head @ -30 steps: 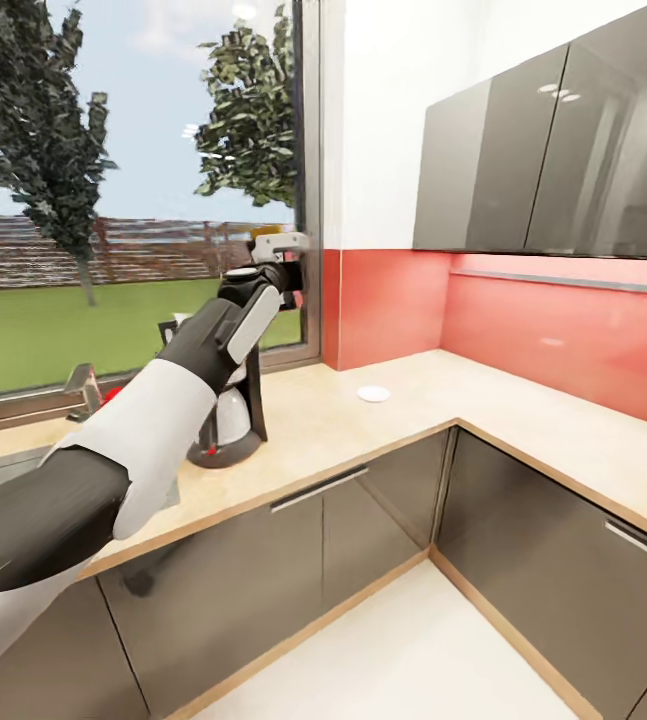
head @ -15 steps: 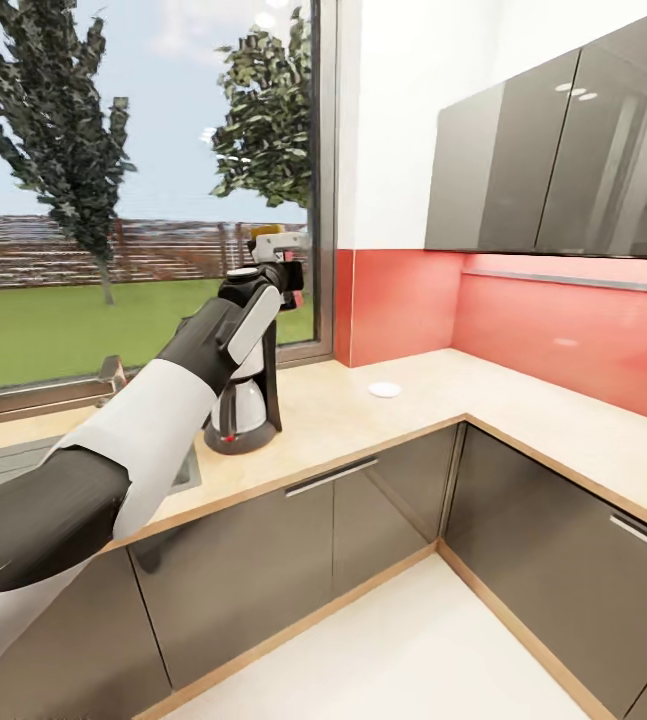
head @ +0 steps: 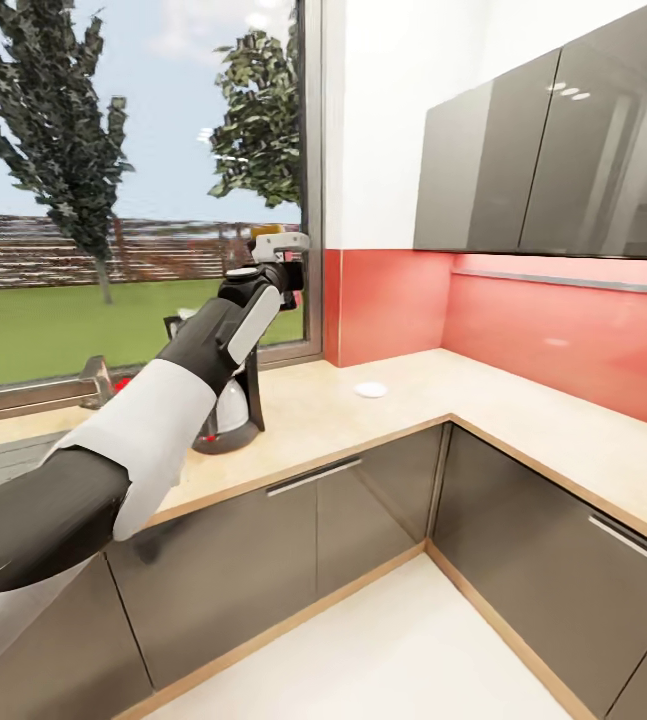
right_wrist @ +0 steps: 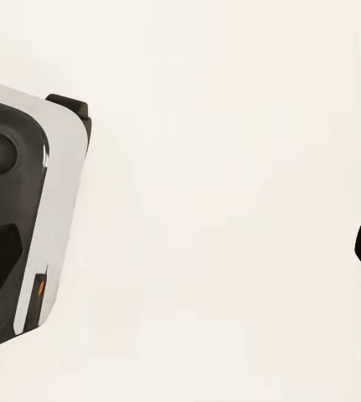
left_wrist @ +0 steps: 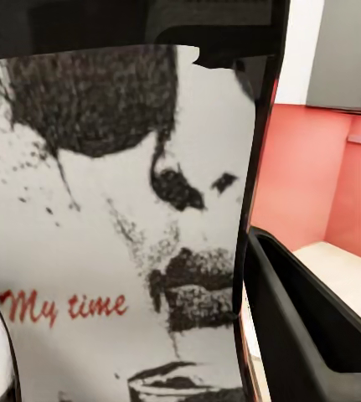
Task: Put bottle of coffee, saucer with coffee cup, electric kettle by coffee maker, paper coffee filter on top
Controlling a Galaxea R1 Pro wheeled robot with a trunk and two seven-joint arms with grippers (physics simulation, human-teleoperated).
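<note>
your left gripper: clamped on the bottle of coffee.
held above the coffee maker; saucer apparently bare on the kitchen countertop.

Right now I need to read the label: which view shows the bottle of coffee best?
The left wrist view: the bottle of coffee shows its label close up. The head view shows just its lid beside the left gripper.

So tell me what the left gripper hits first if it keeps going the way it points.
Likely the window behind the kitchen countertop; depth is unclear. The left gripper holds the bottle of coffee high, aimed that way.
</note>
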